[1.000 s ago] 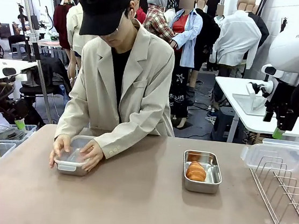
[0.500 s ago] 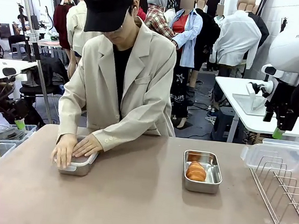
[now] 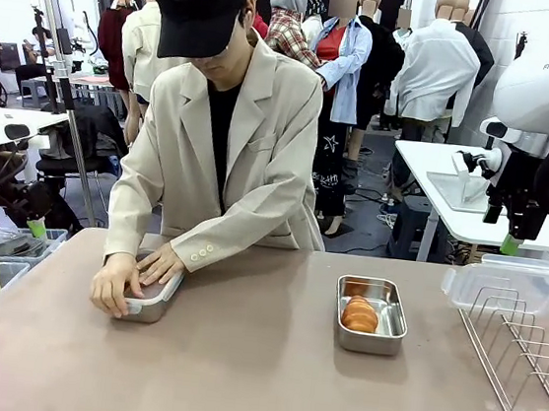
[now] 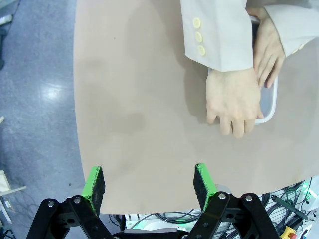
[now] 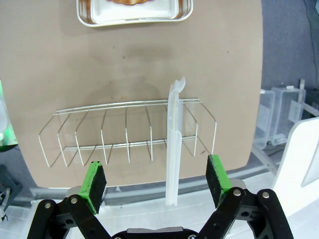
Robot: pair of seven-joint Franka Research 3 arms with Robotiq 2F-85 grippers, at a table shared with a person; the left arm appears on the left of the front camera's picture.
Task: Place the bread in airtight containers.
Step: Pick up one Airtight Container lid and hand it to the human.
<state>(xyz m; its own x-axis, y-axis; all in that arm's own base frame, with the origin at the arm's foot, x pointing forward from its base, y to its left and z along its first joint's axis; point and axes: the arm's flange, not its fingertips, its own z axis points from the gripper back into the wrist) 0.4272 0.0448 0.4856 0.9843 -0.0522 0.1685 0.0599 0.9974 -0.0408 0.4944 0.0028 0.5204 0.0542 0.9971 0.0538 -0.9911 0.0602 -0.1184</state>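
Across the table in the front view, the open shiny steel box point(image 3: 371, 314) with one golden-orange ridged roll point(image 3: 360, 315) inside lies down and to the left of the right gripper point(image 3: 510, 242), which hangs high over the table's right end. Its clear white-rimmed plastic lid point(image 3: 504, 284) stands in the wire rack point(image 3: 523, 355) just below that gripper, so the right arm is the nearer one. The person's hands point(image 3: 118, 285) press a lid on the other steel box point(image 3: 151, 302), to the right of the left gripper point(image 3: 9, 227).

Ahead of the left gripper point(image 4: 149, 185) in its wrist view, that box point(image 4: 266, 102) lies far and to the right under the hands; the jaws are wide and empty.

Directly ahead of the right gripper point(image 5: 156, 181), wide and empty too, the lid point(image 5: 174, 164) stands on edge, its long axis pointing away between the fingers; the open box point(image 5: 134, 14) lies beyond.
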